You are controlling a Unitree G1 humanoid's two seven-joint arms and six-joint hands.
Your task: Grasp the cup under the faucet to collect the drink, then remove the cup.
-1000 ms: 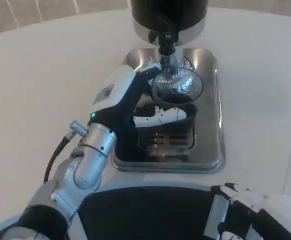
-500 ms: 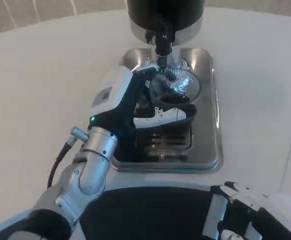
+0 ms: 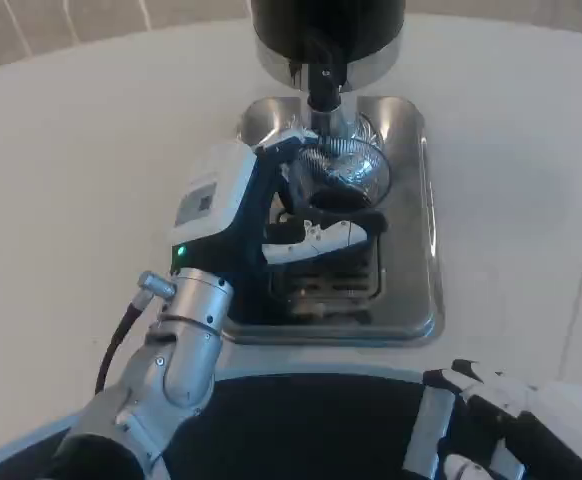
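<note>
My left hand (image 3: 271, 215) is wrapped around the cup (image 3: 339, 172), holding it. The white back of the hand faces up and to the left, one finger reaches along the cup's far left side up by the rim, and a white and black finger (image 3: 321, 235) crosses in front of the cup on the near side. The cup is clear, its mouth facing up at me with bright glints inside, and it stands directly beneath the faucet (image 3: 324, 95), which juts down from the dark round dispenser (image 3: 327, 28) at the top of the view. The faucet tip sits just over the cup's far rim. I cannot tell whether any drink is in the cup or running from the faucet.

The cup rests over the far end of the steel tray (image 3: 411, 230), a rectangular drip tray with a slotted grate (image 3: 336, 283) in its middle; the grate's near half shows in front of my fingers. The tray lies on the white surface (image 3: 81, 170), touching the dispenser's base at its far end.

My silver left forearm (image 3: 176, 345) runs from the lower left up to the hand, with a black cable (image 3: 116, 340) looping beside the wrist. My right hand (image 3: 491, 440) lies low at the bottom right corner, well apart from the tray; whether its fingers are spread or curled I cannot tell.
</note>
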